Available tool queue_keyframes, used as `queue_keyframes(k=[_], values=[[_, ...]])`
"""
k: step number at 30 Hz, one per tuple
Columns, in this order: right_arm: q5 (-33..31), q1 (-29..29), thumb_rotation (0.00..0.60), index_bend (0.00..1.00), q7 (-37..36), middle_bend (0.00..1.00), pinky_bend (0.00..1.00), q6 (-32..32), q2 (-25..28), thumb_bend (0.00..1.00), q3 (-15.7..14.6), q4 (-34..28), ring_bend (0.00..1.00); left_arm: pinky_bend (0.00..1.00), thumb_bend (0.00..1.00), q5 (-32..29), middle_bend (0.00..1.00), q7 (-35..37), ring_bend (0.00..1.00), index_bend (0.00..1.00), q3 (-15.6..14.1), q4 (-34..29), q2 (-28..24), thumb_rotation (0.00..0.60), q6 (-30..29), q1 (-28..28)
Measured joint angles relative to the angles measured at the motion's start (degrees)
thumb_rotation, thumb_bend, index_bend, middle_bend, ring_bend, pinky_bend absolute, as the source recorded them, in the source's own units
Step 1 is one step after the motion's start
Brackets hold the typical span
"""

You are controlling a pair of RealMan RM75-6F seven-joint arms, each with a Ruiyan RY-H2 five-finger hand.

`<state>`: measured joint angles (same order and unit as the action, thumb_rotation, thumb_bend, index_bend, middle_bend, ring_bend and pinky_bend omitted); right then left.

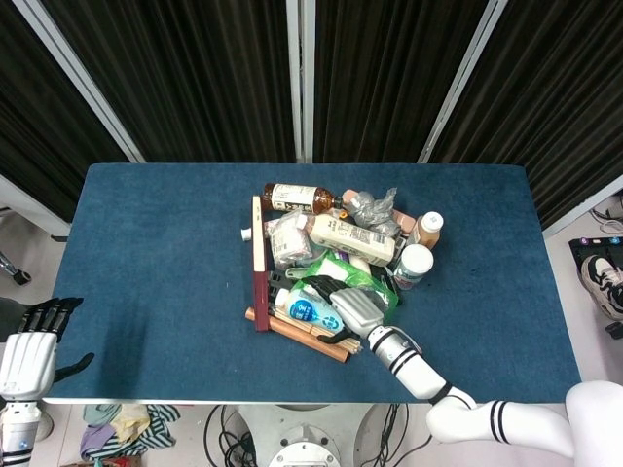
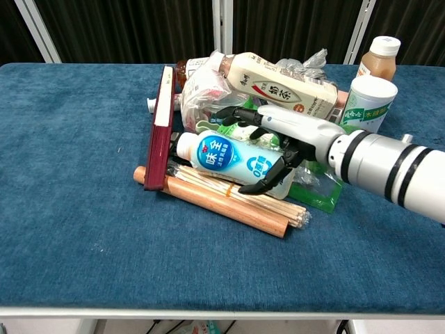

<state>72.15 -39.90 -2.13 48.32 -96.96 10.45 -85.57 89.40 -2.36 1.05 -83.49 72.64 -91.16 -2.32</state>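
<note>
The right hand (image 2: 278, 149) reaches into the heap at the middle of the table (image 1: 146, 243), its fingers (image 2: 233, 115) spread over the white bottle (image 2: 233, 158) — dark fingertips above the bottle's far side, the thumb low along its near side. Whether they actually press the bottle I cannot tell; nothing is lifted. The bottle lies on its side, smooth plastic with a blue round label, its cap toward the book (image 2: 161, 132).

The left hand (image 1: 24, 355) hangs off the near left corner of the table, well apart from everything, fingers straight and slightly spread, holding nothing.

Just in front of the bottle lie a bundle of thin wooden sticks (image 2: 243, 198) and a thicker round wooden rod (image 2: 215, 205), both slanting toward the near right. The book, dark red and thin, stands on its long edge along the heap's left side. Behind the hand sit a glossy green pouch (image 2: 316, 195), crinkled clear plastic bags (image 2: 201, 90), and a cream tea bottle (image 2: 278, 87) lying across the top. To the right stand a white cup (image 2: 368, 101) and a small capped bottle (image 2: 379, 59); a brown bottle (image 1: 297, 197) lies at the far edge of the heap.

Wide blue felt lies bare to the left, the right, and along the near edge.
</note>
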Motion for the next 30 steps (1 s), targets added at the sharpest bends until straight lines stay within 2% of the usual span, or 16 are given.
queue_keyframes(k=[1, 6, 8, 11, 14, 23, 30], values=[[0.31, -0.09, 0.600, 0.06, 0.22, 0.16, 0.30, 0.65, -0.93, 0.21, 0.03, 1.05, 0.07, 0.19, 0.09, 0.08, 0.20, 0.15, 0.16, 0.17, -0.02, 0.16, 0.11, 0.600, -0.06, 0.03], [4.04, -0.09, 0.600, 0.41, 0.20, 0.39, 0.62, 5.05, -4.49, 0.41, -0.49, 5.66, 0.33, 0.19, 0.09, 0.16, 0.20, 0.35, 0.16, 0.17, -0.11, 0.43, 0.18, 0.600, -0.38, 0.37], [5.96, -0.02, 0.600, 0.53, -0.31, 0.46, 0.70, 6.70, -5.40, 0.49, -0.88, 7.05, 0.41, 0.19, 0.09, 0.15, 0.20, 0.39, 0.16, 0.17, -0.06, 0.39, 0.10, 0.600, -0.64, 0.49], [9.43, 0.09, 0.600, 0.65, -1.76, 0.53, 0.76, 9.58, -6.46, 0.57, -1.55, 8.84, 0.48, 0.19, 0.09, 0.30, 0.20, 0.39, 0.16, 0.17, -0.09, 0.24, -0.12, 0.600, -0.92, 0.70], [12.04, 0.11, 0.600, 0.69, -4.47, 0.54, 0.77, 11.50, -6.64, 0.59, -2.03, 9.40, 0.50, 0.19, 0.09, 0.24, 0.20, 0.37, 0.16, 0.18, -0.09, 0.05, -0.24, 0.600, -1.05, 0.87], [21.26, -1.49, 0.600, 0.69, -13.55, 0.53, 0.77, 17.66, -3.70, 0.59, -2.21, 6.47, 0.49, 0.19, 0.09, 0.40, 0.20, -0.75, 0.16, 0.17, -0.05, -1.09, -0.61, 0.600, -1.47, 1.20], [24.42, -5.61, 0.600, 0.69, -13.74, 0.53, 0.77, 18.61, -2.66, 0.58, -0.08, 2.17, 0.49, 0.19, 0.09, 0.53, 0.20, -2.18, 0.16, 0.18, -0.13, -2.72, -1.15, 0.600, -2.08, 1.74]])
